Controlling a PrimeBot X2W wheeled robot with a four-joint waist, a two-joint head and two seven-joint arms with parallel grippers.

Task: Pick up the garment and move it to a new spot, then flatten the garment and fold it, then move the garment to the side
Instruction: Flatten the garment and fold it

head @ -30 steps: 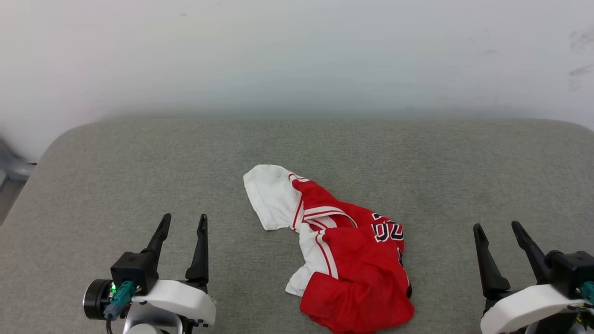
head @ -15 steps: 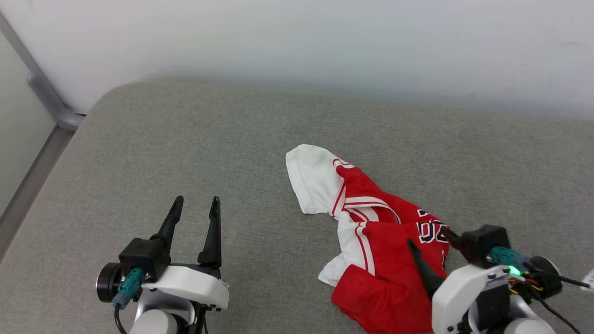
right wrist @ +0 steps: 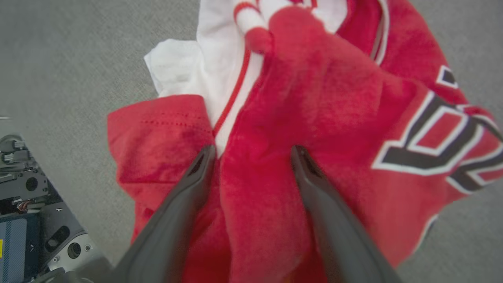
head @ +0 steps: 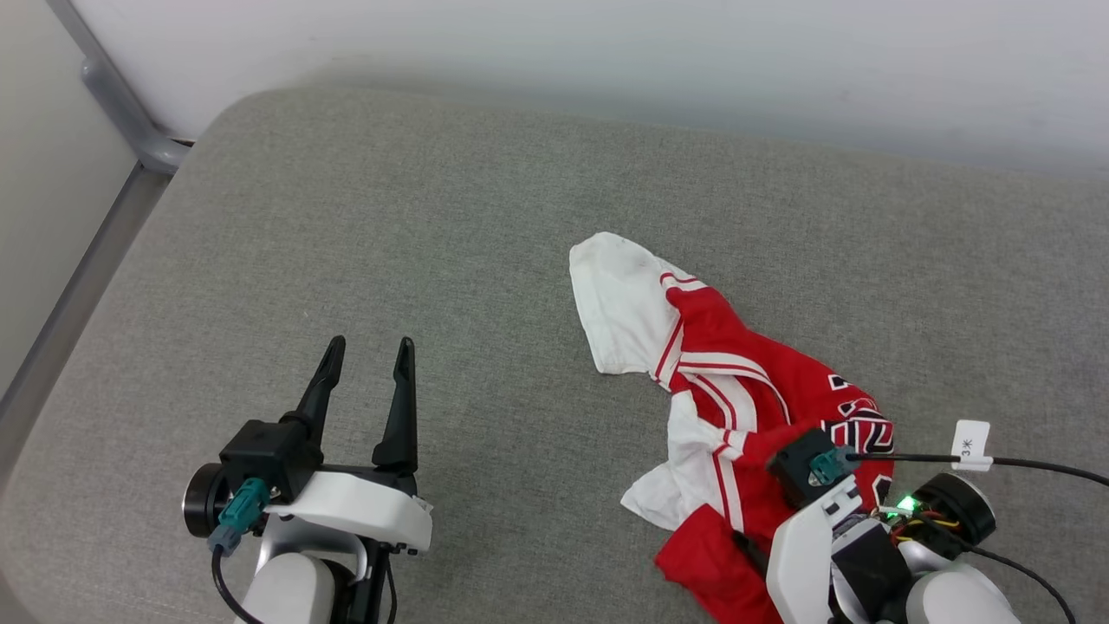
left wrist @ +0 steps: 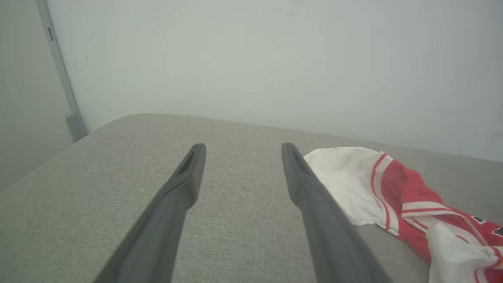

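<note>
The right claw (right wrist: 252,151) hangs spread wide directly over the crumpled garment (right wrist: 326,102), straddling a red fold, likely lined up to pinch it; the left claw (head: 369,347), also wide, idles well aside.

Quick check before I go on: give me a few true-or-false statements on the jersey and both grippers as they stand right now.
1. The garment lies crumpled on the grey cushion. True.
2. The right gripper is shut on the garment. False: its fingers stand apart over the garment, with nothing pinched between them.
3. The left gripper is open over bare cushion, beside the garment and apart from it. True.
4. The lettering is white on blue. False: it is black, outlined in white, on red.
5. One white sleeve lies at the garment's far end, toward the wall. True.
</note>
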